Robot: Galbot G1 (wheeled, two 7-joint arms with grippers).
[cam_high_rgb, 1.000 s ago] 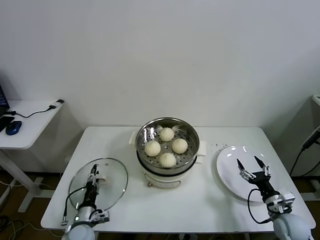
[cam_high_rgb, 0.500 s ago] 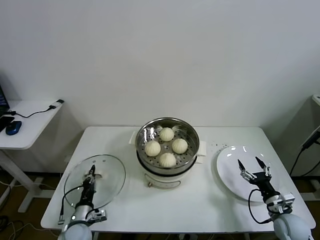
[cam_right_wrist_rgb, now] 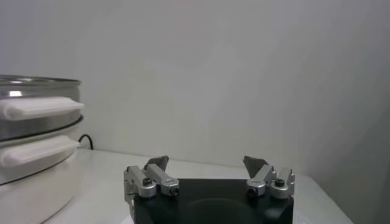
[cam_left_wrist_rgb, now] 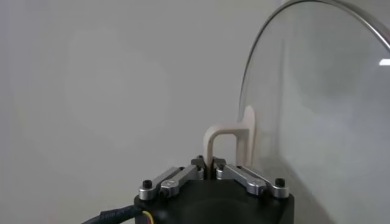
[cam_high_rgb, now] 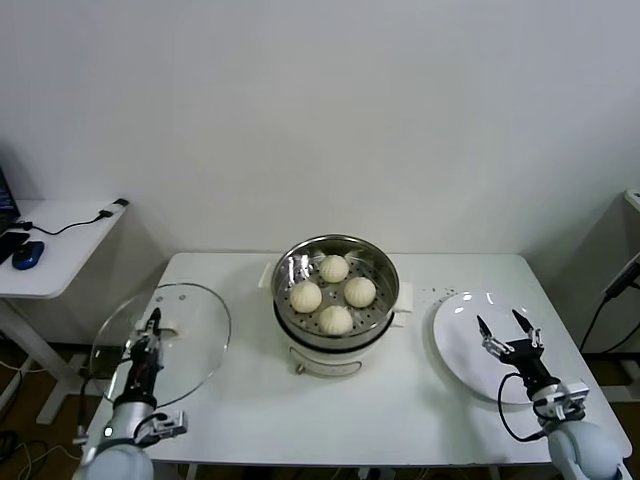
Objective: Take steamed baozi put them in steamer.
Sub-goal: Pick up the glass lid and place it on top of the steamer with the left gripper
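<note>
Left gripper [cam_high_rgb: 153, 322] clamped tight on the white handle [cam_left_wrist_rgb: 226, 137] of the glass lid [cam_high_rgb: 163, 343], holding it tilted up off the table's [cam_high_rgb: 400, 400] left front corner. Makes sense as a grip: pinching the handle keeps the fingers off the glass and lets the dome hang clear underneath.

All four steamed baozi [cam_high_rgb: 333, 293] already sitting on the perforated tray inside the steamer [cam_high_rgb: 336, 300], spaced in a diamond, none touching the wall. So the loading looks done, probably just the lid left to go on.

Right gripper [cam_high_rgb: 506, 333] spread wide, nothing in it, hovering over the white plate [cam_high_rgb: 458, 335] at the right end. Plate bare.

Room-wise: lid hanging partly past the table's left edge, so nothing there to knock. Open tabletop between lid and steamer, a straight path across. Watch the steamer's side handle [cam_right_wrist_rgb: 38, 107] and rim when lowering. Right arm parked well apart, not in the way.
</note>
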